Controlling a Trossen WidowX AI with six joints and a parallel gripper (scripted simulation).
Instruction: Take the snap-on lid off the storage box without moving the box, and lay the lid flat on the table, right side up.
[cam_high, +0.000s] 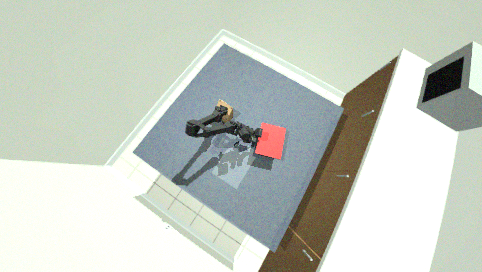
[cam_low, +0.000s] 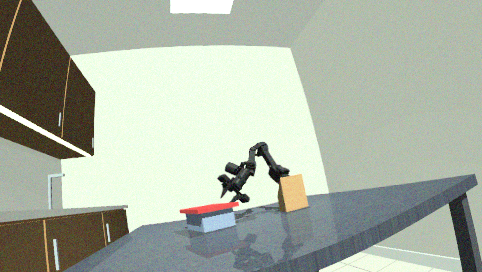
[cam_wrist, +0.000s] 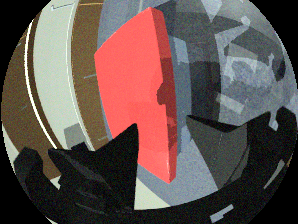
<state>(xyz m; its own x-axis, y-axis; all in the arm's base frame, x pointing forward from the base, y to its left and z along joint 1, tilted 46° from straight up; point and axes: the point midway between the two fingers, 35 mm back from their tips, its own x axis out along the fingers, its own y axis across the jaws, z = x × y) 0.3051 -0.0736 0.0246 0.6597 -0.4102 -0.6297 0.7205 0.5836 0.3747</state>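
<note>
Storage box (cam_low: 212, 221), pale blue-grey, sits on the dark grey desk (cam_low: 350, 215), with the red snap-on lid (cam_low: 209, 208) on top and closing it; contents cannot be seen. Lid lies flat, red face up, overhanging the box walls slightly on all visible sides. From the top view the lid (cam_high: 270, 141) reads as a rectangle, only a little longer than wide, its long axis running roughly parallel to the brown cabinet run (cam_high: 330, 170) at the desk's edge. In the wrist view the lid (cam_wrist: 136, 96) fills the centre, its near edge showing as a darker red band. Arm reaches out from its tan base block (cam_low: 293, 193), bent at the elbow, wrist tipped down. End effector (cam_low: 229, 192) hangs just above the lid's edge on the arm's side, not touching in the exterior view; about half open, nothing between the fingers. Top view places the end effector (cam_high: 256, 135) right at the lid's edge nearest the arm. Wrist view shows one dark finger (cam_wrist: 120, 156) rising in front of the lid's lower corner, the other hard to make out against dark reflections. Arm shadow and reflections lie on the desk beside the box.
</note>
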